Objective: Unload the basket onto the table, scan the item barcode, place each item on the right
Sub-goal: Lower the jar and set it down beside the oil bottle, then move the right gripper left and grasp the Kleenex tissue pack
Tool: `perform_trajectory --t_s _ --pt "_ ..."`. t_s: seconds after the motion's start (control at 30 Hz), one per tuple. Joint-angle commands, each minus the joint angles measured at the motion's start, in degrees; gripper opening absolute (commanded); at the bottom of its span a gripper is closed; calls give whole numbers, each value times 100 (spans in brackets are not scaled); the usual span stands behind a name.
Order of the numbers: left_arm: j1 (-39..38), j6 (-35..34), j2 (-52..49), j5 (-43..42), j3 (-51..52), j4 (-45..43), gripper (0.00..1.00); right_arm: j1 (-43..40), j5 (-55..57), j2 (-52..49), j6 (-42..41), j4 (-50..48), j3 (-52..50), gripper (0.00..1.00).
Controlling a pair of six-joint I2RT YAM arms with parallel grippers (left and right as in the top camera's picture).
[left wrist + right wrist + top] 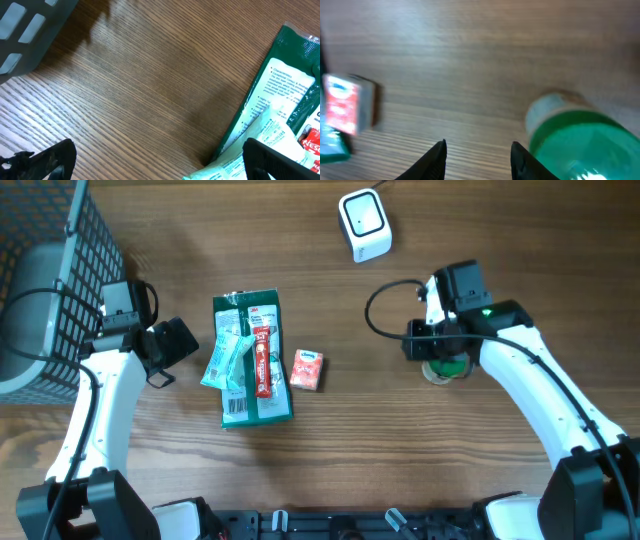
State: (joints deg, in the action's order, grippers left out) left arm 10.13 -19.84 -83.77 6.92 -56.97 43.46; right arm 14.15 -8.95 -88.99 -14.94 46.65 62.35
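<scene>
A green-lidded round container [447,367] stands on the table at the right, under my right arm. In the right wrist view the container [580,145] is just outside the right finger, not between the jaws. My right gripper [479,159] is open to a moderate gap over bare wood and holds nothing; this view is blurred. The white barcode scanner [364,224] sits at the far middle of the table. My left gripper [162,162] is open wide and empty, with its right finger over the edge of a pale sachet [270,135] on a green packet [280,90].
A pile of a green packet [255,395], a red stick pack [263,360] and a pale sachet [225,360] lies left of centre. A small red and blue box [307,370] lies beside it. A dark plastic basket [50,290] fills the far left corner.
</scene>
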Motion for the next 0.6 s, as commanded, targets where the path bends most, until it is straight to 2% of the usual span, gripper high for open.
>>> perform_trajectory --t_s 0.0,0.4,0.47,0.57 --pt "26 9 72 -26 -79 -13 100 13 1034 -4 -219 153 -74 42" --pt "26 7 72 -26 -79 -13 100 13 1947 -4 -365 179 -42 43" --pt "26 9 72 -26 -79 -13 100 13 1604 -4 -367 267 160 43" --pt "26 9 72 -26 -79 -13 100 13 490 -2 -487 352 608 43"
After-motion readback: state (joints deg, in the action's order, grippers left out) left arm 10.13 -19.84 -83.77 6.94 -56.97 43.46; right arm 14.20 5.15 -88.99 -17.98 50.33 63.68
